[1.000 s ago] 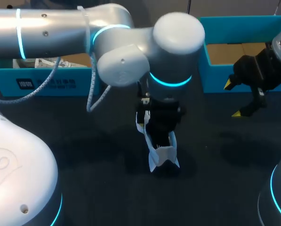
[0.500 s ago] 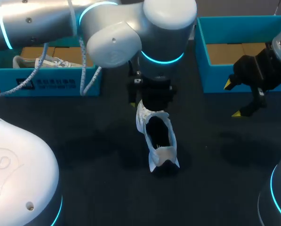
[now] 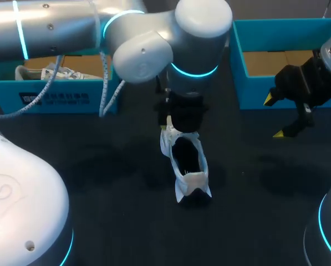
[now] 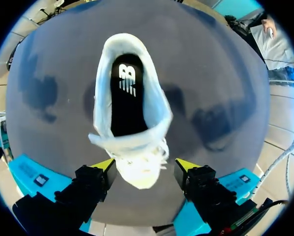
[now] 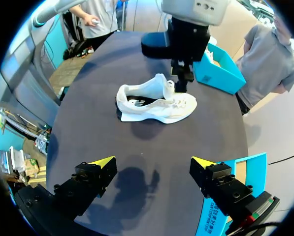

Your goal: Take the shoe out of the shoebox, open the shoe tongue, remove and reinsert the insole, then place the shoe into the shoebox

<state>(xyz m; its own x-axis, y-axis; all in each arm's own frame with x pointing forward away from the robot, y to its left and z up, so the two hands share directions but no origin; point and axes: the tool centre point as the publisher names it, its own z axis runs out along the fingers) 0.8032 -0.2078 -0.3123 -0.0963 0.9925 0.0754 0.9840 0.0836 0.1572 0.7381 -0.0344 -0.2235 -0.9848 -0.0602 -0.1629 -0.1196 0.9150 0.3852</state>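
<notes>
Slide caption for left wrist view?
Open left gripper straddles the white shoe at its front, black insole visible inside.

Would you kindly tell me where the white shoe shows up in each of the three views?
Head view: shoe in the middle of the table, heel nearest the camera.
Left wrist view: shoe with its toe between the open left claw fingers, heel ahead.
Right wrist view: shoe ahead of the right claw, side-on.
Shared landmark: the black insole.
</notes>
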